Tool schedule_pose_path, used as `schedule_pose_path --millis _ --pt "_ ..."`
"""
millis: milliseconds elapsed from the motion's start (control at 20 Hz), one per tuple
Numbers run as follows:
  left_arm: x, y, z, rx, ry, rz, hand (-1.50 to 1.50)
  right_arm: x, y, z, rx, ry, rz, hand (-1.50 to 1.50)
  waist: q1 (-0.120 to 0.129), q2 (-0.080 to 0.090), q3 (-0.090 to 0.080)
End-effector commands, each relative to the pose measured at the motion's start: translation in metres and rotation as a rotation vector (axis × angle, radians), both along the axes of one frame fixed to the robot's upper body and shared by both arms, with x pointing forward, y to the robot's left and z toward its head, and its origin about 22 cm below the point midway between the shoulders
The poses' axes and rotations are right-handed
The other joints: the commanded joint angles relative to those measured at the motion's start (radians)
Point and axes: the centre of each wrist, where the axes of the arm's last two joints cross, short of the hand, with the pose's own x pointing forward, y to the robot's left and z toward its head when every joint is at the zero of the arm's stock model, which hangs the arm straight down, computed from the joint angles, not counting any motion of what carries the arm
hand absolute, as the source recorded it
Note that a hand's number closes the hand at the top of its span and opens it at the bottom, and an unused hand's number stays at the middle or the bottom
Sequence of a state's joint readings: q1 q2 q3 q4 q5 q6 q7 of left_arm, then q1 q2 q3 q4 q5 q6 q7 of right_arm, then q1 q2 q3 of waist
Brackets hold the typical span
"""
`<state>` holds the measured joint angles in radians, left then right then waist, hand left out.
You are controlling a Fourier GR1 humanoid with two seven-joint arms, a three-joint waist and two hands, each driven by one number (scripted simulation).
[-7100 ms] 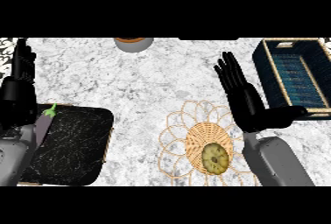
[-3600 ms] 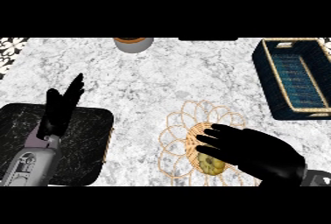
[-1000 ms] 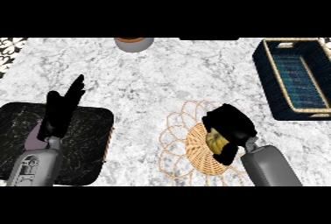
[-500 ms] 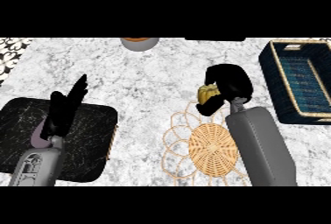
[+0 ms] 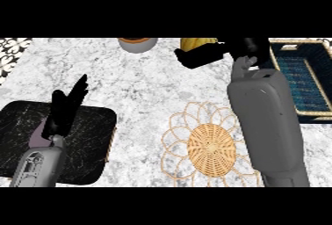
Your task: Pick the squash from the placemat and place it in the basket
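the squash [image 5: 197, 43] is held high near the counter's far edge, pinched in the curled fingers of the right hand [image 5: 217, 52]. it should be carried rightward and lowered inside the basket [image 5: 322, 115] walls before release. its long axis cannot be told. the left hand [image 5: 65, 110] is rested open over the black board.

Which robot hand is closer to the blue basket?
Right. The right hand holds the squash just left of the basket; the left hand stays over the dark board.
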<state>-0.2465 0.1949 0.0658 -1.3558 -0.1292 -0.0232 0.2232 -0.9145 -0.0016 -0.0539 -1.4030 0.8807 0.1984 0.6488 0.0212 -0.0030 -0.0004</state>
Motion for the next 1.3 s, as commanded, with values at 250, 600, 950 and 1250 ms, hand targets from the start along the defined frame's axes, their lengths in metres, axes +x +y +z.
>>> schedule_pose_path --millis 250,600,950,1250 --pt "-0.011 0.002 -0.005 0.01 0.01 0.011 0.0 -0.019 0.022 0.128 0.098 -0.123 -0.112 1.5 -0.011 0.0 0.0" --pt "-0.012 0.007 -0.002 0.0 -0.01 0.01 0.0 0.004 -0.036 0.182 0.12 -0.163 -0.204 1.5 -0.005 0.004 0.0" --pt "0.001 -0.01 -0.003 0.003 -0.003 0.007 0.0 0.027 -0.055 0.188 -0.205 -0.082 -0.411 1.5 -0.009 0.011 -0.002" --pt "-0.009 -0.001 0.011 0.001 -0.016 -0.005 0.0 0.046 -0.114 0.164 -0.353 0.054 -0.469 1.5 -0.006 0.005 0.0"
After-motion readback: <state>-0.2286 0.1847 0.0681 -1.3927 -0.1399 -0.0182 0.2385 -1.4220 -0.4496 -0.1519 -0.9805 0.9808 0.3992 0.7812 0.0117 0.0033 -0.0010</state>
